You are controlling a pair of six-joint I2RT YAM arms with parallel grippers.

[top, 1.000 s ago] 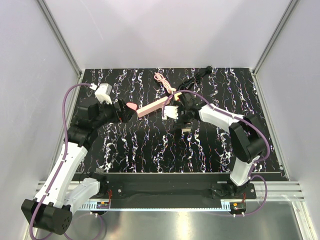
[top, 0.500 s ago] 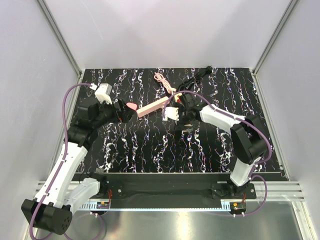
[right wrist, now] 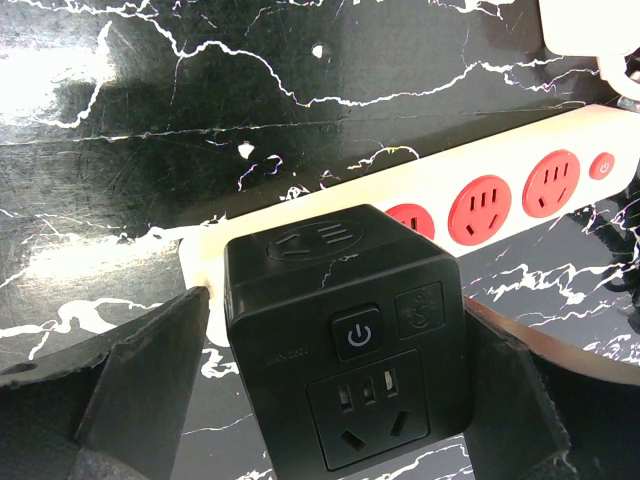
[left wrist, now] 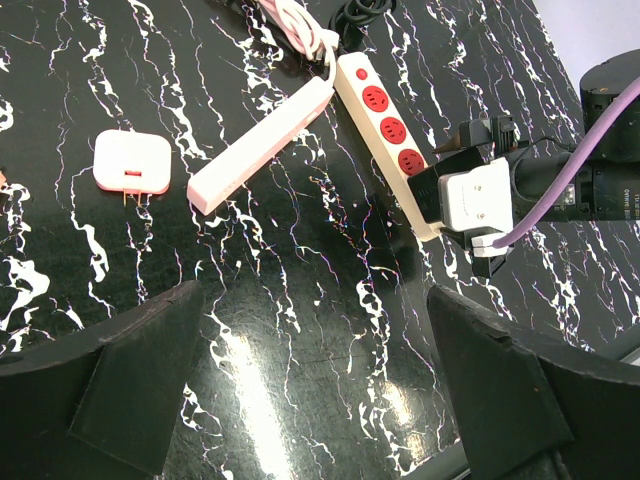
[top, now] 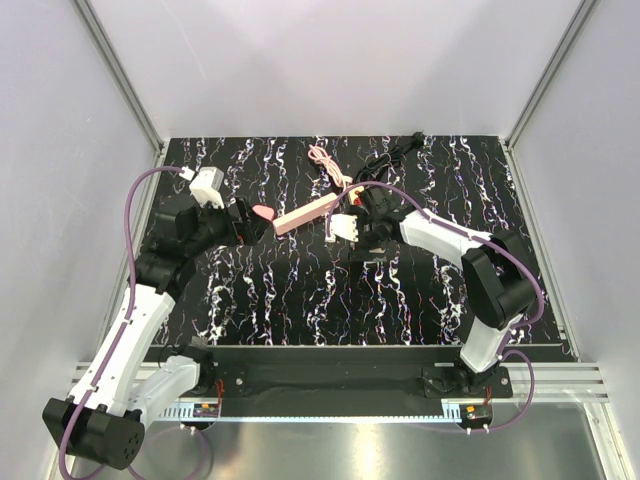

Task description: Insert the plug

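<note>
A black cube plug (right wrist: 345, 330) with a power button stands on the end of a white power strip (right wrist: 500, 205) with red sockets. My right gripper (right wrist: 338, 335) is open around the cube, one finger on each side. In the left wrist view the cube (left wrist: 438, 180) sits at the near end of the strip (left wrist: 385, 105), with three red sockets bare beyond it. In the top view my right gripper (top: 350, 228) is at the table's middle. My left gripper (top: 255, 222) is open and empty, to the left; in its own view it (left wrist: 312, 330) hangs over bare table.
A pale pink bar-shaped strip (left wrist: 260, 150) lies left of the white strip. A small pink and white square plug (left wrist: 130, 162) lies further left. A pink cord (top: 322, 160) and black cables (top: 395, 150) lie at the back. Walls enclose the black marbled table (top: 300, 290).
My right gripper has shifted slightly and is open around the black cube on the strip's end. The left arm has not moved.
</note>
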